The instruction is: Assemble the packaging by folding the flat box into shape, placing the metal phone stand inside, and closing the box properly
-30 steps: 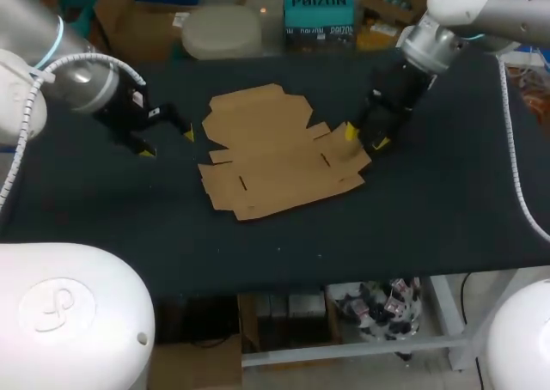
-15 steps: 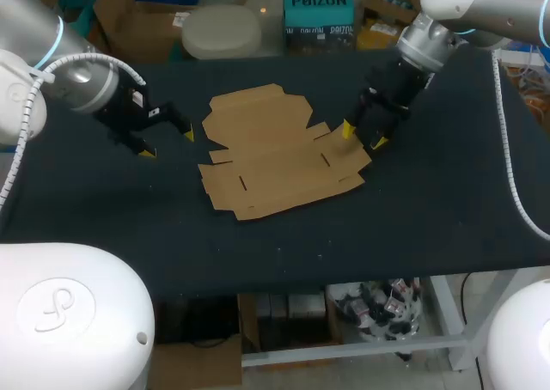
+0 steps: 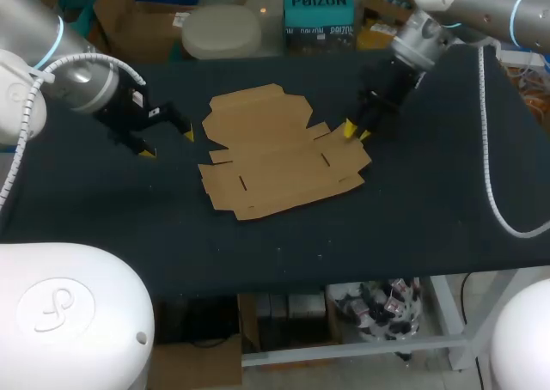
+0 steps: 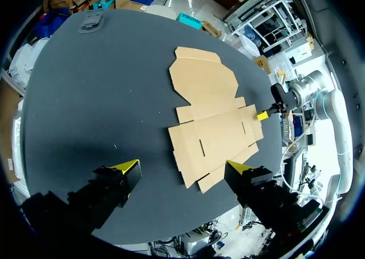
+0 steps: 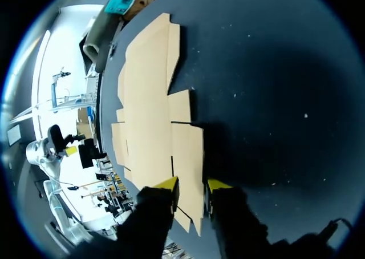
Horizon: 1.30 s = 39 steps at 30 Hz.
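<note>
Item one, placement. The flat box lies unfolded in the middle of the bench, every panel down against the surface. I judge that folding is not yet begun. My two arms stand at opposite sides of it, which I read as a stance for raising the side flaps.

Item two, right gripper. It sits at the box's right edge, low over the end flap. Its tips are only narrowly apart. In the right wrist view the flap's outer edge runs between them, but the card looks flat and I see no pinch on it, so I record it as not clamped.

Item three, left gripper. It hangs just left of the box, spread wide, holding nothing and clear of the card.

Item four. I cannot pick out the metal phone stand. A small dark object at the bench's far edge may be it, but it is too unclear to call.
</note>
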Available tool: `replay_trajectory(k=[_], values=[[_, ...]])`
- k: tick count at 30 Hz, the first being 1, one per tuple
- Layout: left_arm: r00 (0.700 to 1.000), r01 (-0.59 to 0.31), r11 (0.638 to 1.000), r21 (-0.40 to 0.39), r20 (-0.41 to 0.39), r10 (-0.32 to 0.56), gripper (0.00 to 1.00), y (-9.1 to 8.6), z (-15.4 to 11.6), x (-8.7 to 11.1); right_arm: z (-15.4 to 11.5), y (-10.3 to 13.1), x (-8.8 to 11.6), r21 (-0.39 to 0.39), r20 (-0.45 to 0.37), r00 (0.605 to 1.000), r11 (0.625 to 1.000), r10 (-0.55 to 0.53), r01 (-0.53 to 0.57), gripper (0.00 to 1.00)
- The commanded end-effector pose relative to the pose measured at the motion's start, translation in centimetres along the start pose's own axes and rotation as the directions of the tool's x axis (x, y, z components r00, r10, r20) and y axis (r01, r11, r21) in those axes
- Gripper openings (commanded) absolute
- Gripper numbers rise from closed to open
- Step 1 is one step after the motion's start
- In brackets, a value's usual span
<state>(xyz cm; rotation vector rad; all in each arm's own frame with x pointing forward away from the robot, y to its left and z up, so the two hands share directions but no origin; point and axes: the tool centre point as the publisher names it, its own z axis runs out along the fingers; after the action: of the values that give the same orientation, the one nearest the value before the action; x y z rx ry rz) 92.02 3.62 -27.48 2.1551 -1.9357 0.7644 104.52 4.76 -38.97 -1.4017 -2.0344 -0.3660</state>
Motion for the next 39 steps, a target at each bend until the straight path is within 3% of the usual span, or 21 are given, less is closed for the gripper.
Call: replay_trajectory(k=[1, 4, 6, 20, 29, 39], values=[[1.000, 0.001, 1.000, -0.003, 0.010, -0.001, 1.00, 0.0, -0.1, 0.2, 0.7, 0.9, -0.6, 0.178, -0.028, 1.000, 0.984, -0.003, 0.008, 0.24], [1.000, 0.001, 1.000, -0.003, 0.010, -0.001, 1.00, 0.0, -0.1, 0.2, 1.2, 0.8, -0.6, 0.194, -0.043, 0.999, 0.981, -0.011, 0.019, 0.22], [1.000, 0.001, 1.000, -0.003, 0.010, -0.001, 1.00, 0.0, -0.1, 0.2, 1.4, 0.6, -0.7, 0.195, -0.053, 0.999, 0.981, -0.010, 0.020, 0.00], [1.000, 0.001, 1.000, -0.003, 0.010, -0.001, 1.00, 0.0, -0.1, 0.2, 1.4, -3.6, -0.4, 0.057, -0.145, 0.988, 0.997, 0.059, -0.051, 0.00], [1.000, 0.001, 1.000, -0.003, 0.010, -0.001, 1.00, 0.0, -0.1, 0.2, 2.5, -5.3, -0.1, -0.059, -0.119, 0.983, 0.987, 0.140, -0.148, 0.00], [1.000, 0.001, 1.000, -0.003, 0.010, -0.001, 1.00, 0.0, -0.1, 0.2, 2.8, -6.8, 1.2, -0.102, -0.106, 0.983, 0.982, 0.149, -0.160, 0.00]])
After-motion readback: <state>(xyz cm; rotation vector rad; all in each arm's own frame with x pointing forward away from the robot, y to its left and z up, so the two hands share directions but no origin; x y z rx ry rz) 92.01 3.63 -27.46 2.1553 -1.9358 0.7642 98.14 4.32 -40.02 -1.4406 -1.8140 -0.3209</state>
